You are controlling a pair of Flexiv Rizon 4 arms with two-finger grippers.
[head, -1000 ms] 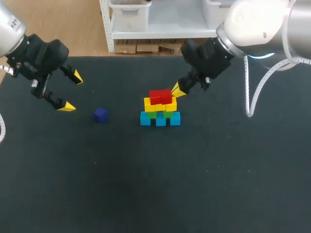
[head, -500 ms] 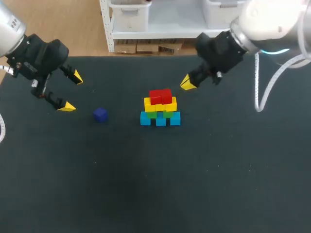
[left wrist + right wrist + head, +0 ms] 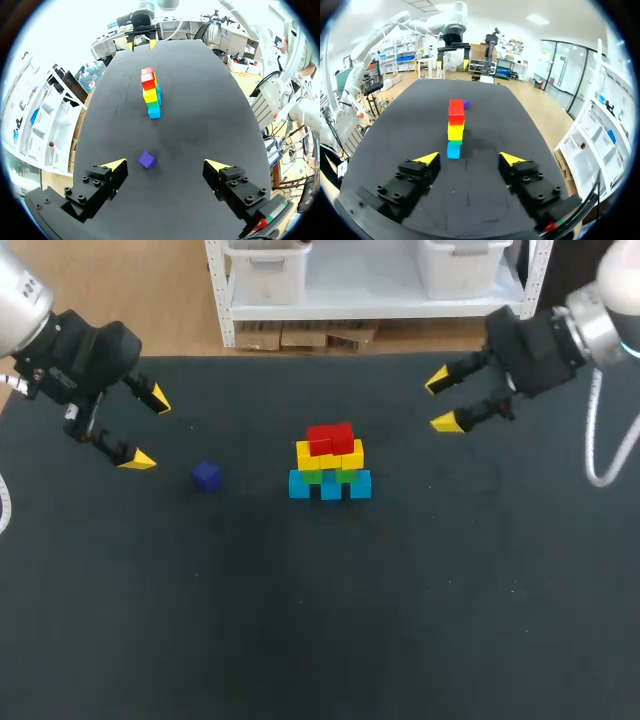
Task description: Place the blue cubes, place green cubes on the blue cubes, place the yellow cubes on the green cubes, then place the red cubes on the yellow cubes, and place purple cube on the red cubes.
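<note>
Red cubes (image 3: 331,438) cap the stack at the middle of the black table (image 3: 300,640), over yellow cubes (image 3: 352,455), green cubes (image 3: 313,477) and blue cubes (image 3: 300,485). Four layers look done, so the step in hand is judged to be the last: the purple cube (image 3: 207,476). It lies alone at nine o'clock from the stack, well apart from it. The left gripper (image 3: 148,429) hangs near that cube, at ten o'clock from it, fingers spread wide and holding nothing. In its wrist view the cube sits just ahead, between the two tips. The right gripper (image 3: 442,401) is at two o'clock from the stack, also spread and empty. The next move likely falls to the left arm: come down over the purple cube, pinch it, carry it toward three o'clock and set it gently on the red cubes without nudging the tower.
</note>
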